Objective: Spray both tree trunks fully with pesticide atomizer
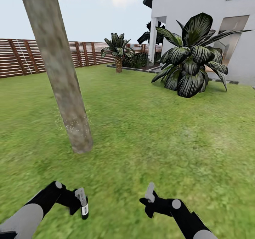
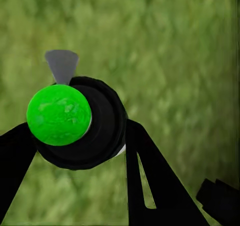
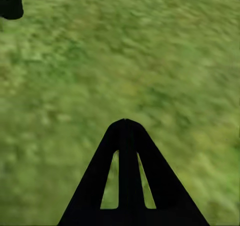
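The pesticide atomizer (image 1: 83,206), a small dark bottle with a light-grey nozzle head and a white mark, sits in my left gripper (image 1: 78,204) low at the left, above the lawn. The left wrist view looks down on the atomizer (image 2: 95,131): round black body, bright green cap, grey nozzle; the left gripper (image 2: 77,128) is shut on it, one black finger on each side. A thick mottled grey-brown tree trunk (image 1: 60,69) rises ahead and left, with pale specks on its lower part. My right gripper (image 1: 150,193) hangs shut and empty over grass, its fingers (image 3: 125,136) pressed together.
A large dark-leaved palm (image 1: 191,62) stands at the right before the white house (image 1: 198,12). A smaller palm (image 1: 118,50) grows by the brown slat fence (image 1: 21,57) at the back. Open lawn (image 1: 141,126) stretches between the trunk and the palms.
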You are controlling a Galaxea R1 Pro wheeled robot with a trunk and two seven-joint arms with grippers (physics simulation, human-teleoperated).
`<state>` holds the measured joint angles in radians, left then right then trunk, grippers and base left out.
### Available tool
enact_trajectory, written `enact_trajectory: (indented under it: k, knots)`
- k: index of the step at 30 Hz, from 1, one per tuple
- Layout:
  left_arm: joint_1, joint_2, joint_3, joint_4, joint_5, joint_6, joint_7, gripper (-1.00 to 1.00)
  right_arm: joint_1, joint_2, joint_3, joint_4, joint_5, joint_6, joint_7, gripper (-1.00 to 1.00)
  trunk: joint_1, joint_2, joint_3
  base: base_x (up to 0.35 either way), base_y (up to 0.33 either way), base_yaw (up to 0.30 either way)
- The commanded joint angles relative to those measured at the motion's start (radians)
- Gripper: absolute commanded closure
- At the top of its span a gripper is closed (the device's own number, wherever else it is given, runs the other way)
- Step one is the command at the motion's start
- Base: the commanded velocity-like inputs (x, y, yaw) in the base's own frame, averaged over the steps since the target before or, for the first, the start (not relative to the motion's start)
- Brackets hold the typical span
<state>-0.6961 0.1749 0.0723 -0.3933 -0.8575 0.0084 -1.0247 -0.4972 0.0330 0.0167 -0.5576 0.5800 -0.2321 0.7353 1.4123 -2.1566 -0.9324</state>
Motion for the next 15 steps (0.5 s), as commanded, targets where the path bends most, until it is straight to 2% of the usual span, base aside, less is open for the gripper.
enact_trajectory:
  k: [1,4,6,11,15]
  knots:
    - [0.0,-0.012,0.003,-0.001,-0.008,0.0,-0.006,1.0,-0.001,0.022,-0.001,-0.002,0.033,-0.006,0.001,1.0,0.0,0.0,-0.001,0.0,0.0,0.0]
    - [0.0,-0.046,-0.029,-0.001,-0.01,0.003,-0.006,1.0,-0.004,0.064,-0.002,-0.002,0.071,-0.006,0.014,1.0,0.0,0.0,-0.001,0.0,0.0,0.0]
    - [0.0,-0.063,-0.049,-0.001,-0.01,0.005,-0.005,1.0,-0.01,0.078,-0.002,-0.004,0.077,-0.006,0.049,1.0,0.0,0.0,-0.001,0.0,0.0,0.0]
    - [0.001,-0.112,-0.063,-0.002,-0.014,0.004,-0.003,1.0,-0.019,0.092,-0.002,-0.026,0.08,-0.006,0.121,1.0,0.0,0.0,-0.001,0.0,0.0,0.0]
    - [0.0,-0.136,-0.062,-0.008,-0.033,0.004,0.0,1.0,-0.02,0.095,-0.003,-0.041,0.078,-0.006,0.133,1.0,0.0,0.0,-0.001,0.0,0.0,0.0]
